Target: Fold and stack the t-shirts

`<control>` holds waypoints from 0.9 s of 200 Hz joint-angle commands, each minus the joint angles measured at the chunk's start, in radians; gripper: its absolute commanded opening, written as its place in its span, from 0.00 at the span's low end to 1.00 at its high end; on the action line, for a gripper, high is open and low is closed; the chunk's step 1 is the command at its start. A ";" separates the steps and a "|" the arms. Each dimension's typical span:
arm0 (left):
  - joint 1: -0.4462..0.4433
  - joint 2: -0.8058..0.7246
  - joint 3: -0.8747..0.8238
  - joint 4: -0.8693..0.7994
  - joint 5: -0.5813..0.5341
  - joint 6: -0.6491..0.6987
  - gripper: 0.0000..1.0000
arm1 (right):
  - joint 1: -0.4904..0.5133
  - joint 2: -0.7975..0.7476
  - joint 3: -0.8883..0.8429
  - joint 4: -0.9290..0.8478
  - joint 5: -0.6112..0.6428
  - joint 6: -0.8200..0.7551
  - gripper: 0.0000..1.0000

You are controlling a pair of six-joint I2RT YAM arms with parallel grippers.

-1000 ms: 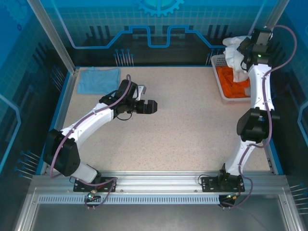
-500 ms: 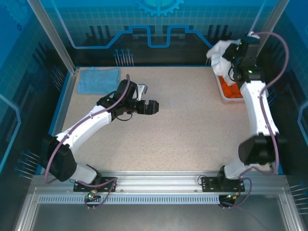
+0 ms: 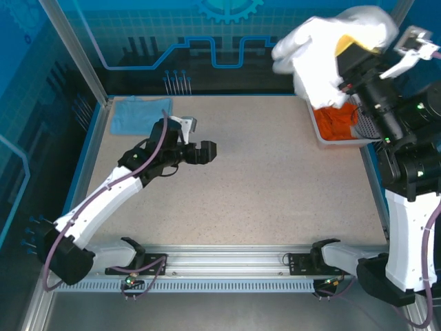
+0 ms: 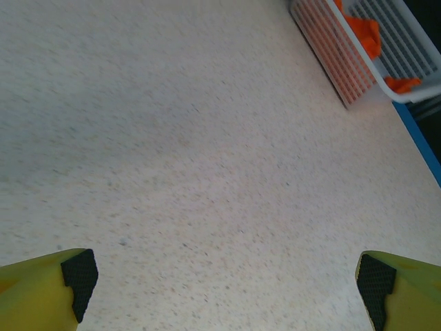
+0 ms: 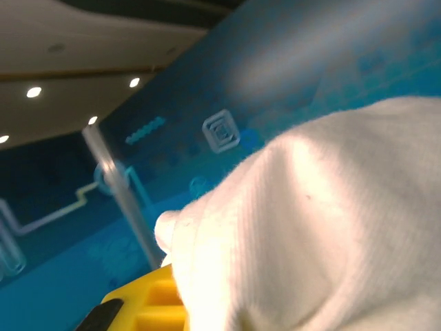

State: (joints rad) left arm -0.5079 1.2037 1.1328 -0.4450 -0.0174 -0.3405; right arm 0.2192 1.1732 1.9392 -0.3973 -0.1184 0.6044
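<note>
The white t-shirt (image 3: 324,52) hangs bunched high above the far right corner, pinched in the closed right gripper (image 3: 346,54). Beneath it sits a white lattice basket (image 3: 318,132) holding orange cloth (image 3: 337,124). The light blue t-shirt (image 3: 140,114) lies folded at the table's (image 3: 262,193) far left corner. The left gripper (image 3: 207,152) hovers nearby, spread wide and holding nothing.

The white t-shirt (image 3: 324,55) and light blue t-shirt (image 3: 141,114) look plain, the lattice basket (image 4: 324,41) is white over orange cloth (image 3: 337,125), the table (image 3: 275,193) beige with dark speckles.

White t-shirt (image 3: 313,52) aloft in right gripper (image 3: 346,61) over basket (image 3: 314,123); blue t-shirt (image 3: 140,114) far left
</note>
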 commanded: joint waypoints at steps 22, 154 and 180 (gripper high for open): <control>0.035 -0.127 -0.056 0.028 -0.327 -0.045 0.99 | 0.169 0.184 -0.142 -0.130 -0.099 0.042 0.00; 0.067 0.038 0.002 -0.044 -0.131 -0.109 0.99 | 0.038 0.313 -0.637 -0.188 0.000 0.003 0.79; 0.075 0.166 0.036 -0.070 0.026 -0.154 0.99 | 0.048 0.355 -0.780 -0.140 -0.115 0.002 0.66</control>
State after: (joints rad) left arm -0.4465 1.2823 1.1248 -0.4667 -0.2043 -0.4408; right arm 0.2543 1.4578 1.2800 -0.5591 -0.1509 0.6273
